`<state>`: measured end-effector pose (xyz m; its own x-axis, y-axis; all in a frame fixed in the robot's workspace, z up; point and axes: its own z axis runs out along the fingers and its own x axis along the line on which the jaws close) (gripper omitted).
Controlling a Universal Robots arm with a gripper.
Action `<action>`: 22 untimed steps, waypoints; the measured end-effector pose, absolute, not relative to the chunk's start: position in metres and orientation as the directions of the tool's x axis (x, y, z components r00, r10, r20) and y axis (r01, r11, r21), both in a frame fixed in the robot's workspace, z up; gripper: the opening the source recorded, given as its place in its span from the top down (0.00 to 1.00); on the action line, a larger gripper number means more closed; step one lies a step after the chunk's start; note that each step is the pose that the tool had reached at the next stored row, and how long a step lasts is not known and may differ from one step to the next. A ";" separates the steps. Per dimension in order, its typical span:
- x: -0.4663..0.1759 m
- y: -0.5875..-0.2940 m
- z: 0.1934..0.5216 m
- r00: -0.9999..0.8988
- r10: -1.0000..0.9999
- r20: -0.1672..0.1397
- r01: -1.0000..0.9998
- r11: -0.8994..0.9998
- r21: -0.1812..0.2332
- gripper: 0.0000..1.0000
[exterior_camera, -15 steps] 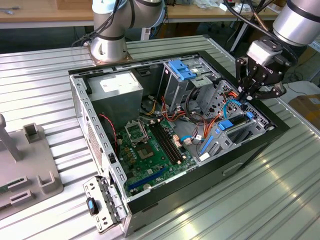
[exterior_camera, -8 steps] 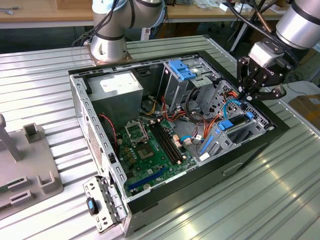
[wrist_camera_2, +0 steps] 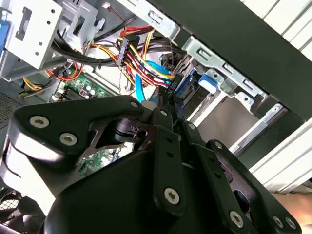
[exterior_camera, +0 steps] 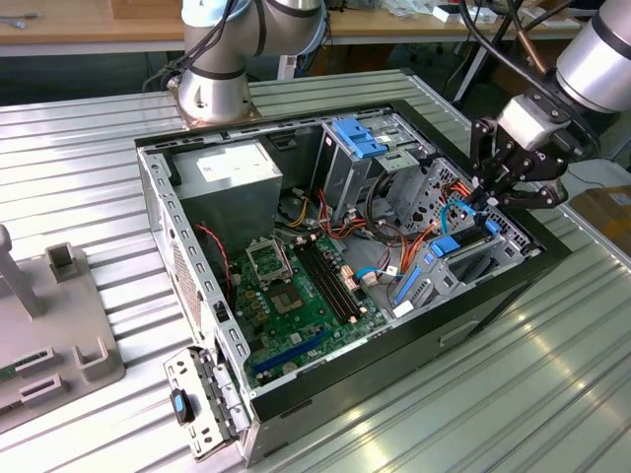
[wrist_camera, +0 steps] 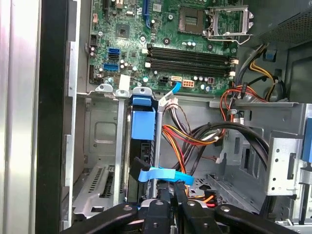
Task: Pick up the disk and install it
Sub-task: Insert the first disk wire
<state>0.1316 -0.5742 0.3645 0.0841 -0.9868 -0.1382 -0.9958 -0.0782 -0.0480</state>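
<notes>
Disk [wrist_camera: 141, 146] edge-on in drive bay [wrist_camera: 97, 131], dark face, blue rail [wrist_camera: 144, 117] along its edge

Arm [exterior_camera: 603, 54]: silver-grey, extended in from the exterior view's right, angled downward. Base [exterior_camera: 212, 94]: seated at the far side. Gripper [exterior_camera: 490, 187]: black, linkage-type, pointed downward; fingers [wrist_camera: 163, 207] are seen drawn close together in both wrist views.

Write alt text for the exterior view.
The arm's end effector reaches into the drive-bay corner of an open computer case, at the exterior view's right, close to the blue-railed disk sitting in the bay. The case lies on a ribbed metal table with its motherboard exposed.
</notes>
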 end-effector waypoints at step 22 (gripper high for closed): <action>0.126 -0.589 0.351 0.084 -0.988 -0.133 -0.996 -0.078 -0.046 0.84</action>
<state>0.1257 -0.5893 0.3513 0.0837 -0.9876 -0.1330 -0.9959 -0.0782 -0.0464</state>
